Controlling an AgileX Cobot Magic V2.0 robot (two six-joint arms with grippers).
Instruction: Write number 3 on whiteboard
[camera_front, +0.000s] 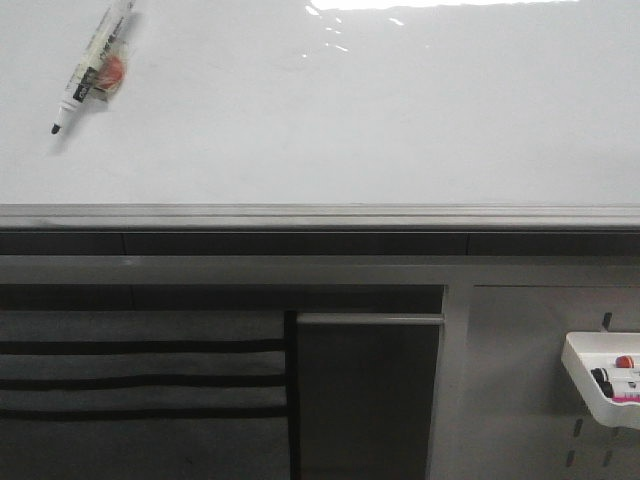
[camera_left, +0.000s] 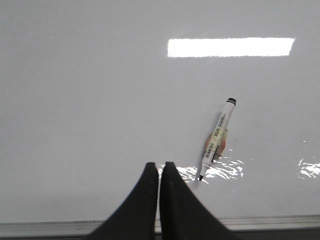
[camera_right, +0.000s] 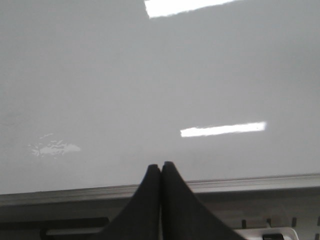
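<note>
Overhead, the front view shows the whiteboard (camera_front: 400, 120) filling the upper half of the frame, glossy, with glare along its top edge and a grey rail (camera_front: 320, 216) closing its lower edge. No digit 3 is visible anywhere on it; the writing has evidently not begun. A marker (camera_front: 92, 68) lies at the upper left of the frame, uncapped, black tip pointing down-left, flat on the board beside a small reddish patch whose nature cannot be told. Neither arm appears in this view.

Left wrist view: the left gripper (camera_left: 159, 167) hangs over the board near the rail, its jaws pressed together and holding nothing. The marker (camera_left: 216, 138) sits just right of centre, apart from the jaws, tip toward the camera. Lying loose and bare-tipped, it is ready to write once lifted; being on the left arm's side, it is probably that arm's to take, and the jaws must first spread.

Right wrist view: the right gripper (camera_right: 161, 167) is likewise closed on nothing, poised over the board's rail (camera_right: 250, 181) with blank white surface beyond, likely parked clear of the writing area.

At the lower right of the front view a white tray (camera_front: 598, 385) hangs on a grey pegboard (camera_front: 520, 400), holding what look like spare markers.
</note>
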